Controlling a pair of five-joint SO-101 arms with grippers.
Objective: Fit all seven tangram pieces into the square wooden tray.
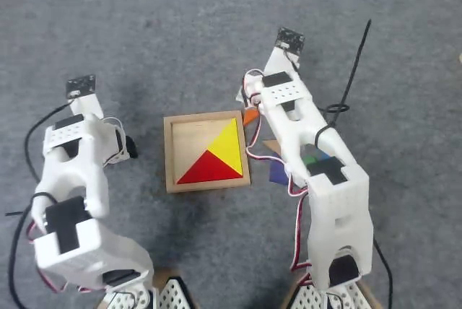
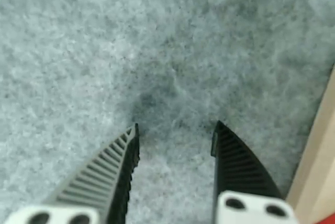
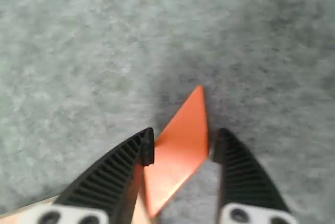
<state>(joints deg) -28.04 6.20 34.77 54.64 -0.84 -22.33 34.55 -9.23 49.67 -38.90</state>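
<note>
Because the orange piece looks like a thin, rigid wooden parallelogram, I judge it light and unbending. It could easily swivel or slip, though, since only its narrow edges offer a hold. On it the right claw is closing, one jaw beside each of two opposite sides near the blunt corners. The sharp tip of the piece juts out ahead of the claw over the grey surface. That mid-body hold seems the sensible one, because taken nearer a point the piece would likely pivot between the jaws. Its painted faces probably slide readily on bare wood, so it should seat with little force once lined up flat. Just beside this claw, toward the other arm, lies the square wooden tray, already holding a yellow triangle and a red triangle. More pieces, a blue piece among them, sit behind the claw beneath its arm. The left claw is open and empty above bare surface, with the tray rim just to one side of it.
</note>
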